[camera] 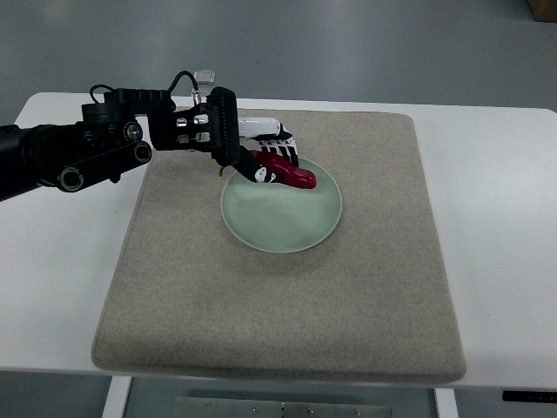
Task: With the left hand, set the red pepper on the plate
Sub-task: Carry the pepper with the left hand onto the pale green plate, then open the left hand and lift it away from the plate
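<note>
A long red pepper (291,173) is held over the far left rim of a pale green plate (283,218). My left hand (265,155), black with white finger segments, comes in from the left and is shut on the pepper's stem end. The pepper's free tip points right, over the plate. I cannot tell whether the pepper touches the plate. The right arm is out of view.
The plate lies on a beige mat (287,331) that covers most of a white table (52,279). The left arm's black forearm (78,152) stretches over the table's far left corner. Grey floor shows beyond the table's far edge.
</note>
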Robot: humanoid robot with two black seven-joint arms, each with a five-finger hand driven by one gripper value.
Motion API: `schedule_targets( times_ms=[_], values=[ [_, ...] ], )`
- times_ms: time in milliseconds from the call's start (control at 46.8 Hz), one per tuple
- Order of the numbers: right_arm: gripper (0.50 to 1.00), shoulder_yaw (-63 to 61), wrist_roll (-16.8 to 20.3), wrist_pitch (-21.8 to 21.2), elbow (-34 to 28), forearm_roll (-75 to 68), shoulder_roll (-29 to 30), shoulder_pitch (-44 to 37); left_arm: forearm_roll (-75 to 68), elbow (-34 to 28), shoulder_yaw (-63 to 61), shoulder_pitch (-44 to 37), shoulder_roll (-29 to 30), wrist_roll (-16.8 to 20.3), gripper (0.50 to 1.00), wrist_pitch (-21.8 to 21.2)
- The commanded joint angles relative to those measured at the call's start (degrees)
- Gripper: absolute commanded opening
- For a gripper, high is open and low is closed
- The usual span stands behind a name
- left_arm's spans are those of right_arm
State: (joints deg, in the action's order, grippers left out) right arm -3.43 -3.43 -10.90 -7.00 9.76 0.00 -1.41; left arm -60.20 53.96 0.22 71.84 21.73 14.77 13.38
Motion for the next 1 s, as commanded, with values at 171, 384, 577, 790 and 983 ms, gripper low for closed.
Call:
schedule_targets(
  times_ms=[171,384,577,790,983],
  values=[
    [0.932,0.0,0.0,0.0,0.0,0.0,0.0,0.0,-0.1,1.4,0.0,0.0,-0.5,0.0,0.658,0.7],
    [0.932,0.0,0.0,0.0,0.0,0.0,0.0,0.0,-0.1,1.3,0.0,0.0,-0.5,0.0,0.694,1.1],
    [0.932,0.0,0.0,0.0,0.1,0.0,0.0,0.0,0.0,1.3,0.0,0.0,-0.4,0.0,0.72,1.0],
    [0.932,0.0,0.0,0.0,0.1,0.0,0.0,0.0,0.1,1.1,0.4,0.0,-0.3,0.0,0.761,0.9],
    [0.932,0.0,0.0,0.0,0.0,0.0,0.0,0.0,0.3,0.3,0.9,0.0,-0.3,0.0,0.767,0.5]
  ],
)
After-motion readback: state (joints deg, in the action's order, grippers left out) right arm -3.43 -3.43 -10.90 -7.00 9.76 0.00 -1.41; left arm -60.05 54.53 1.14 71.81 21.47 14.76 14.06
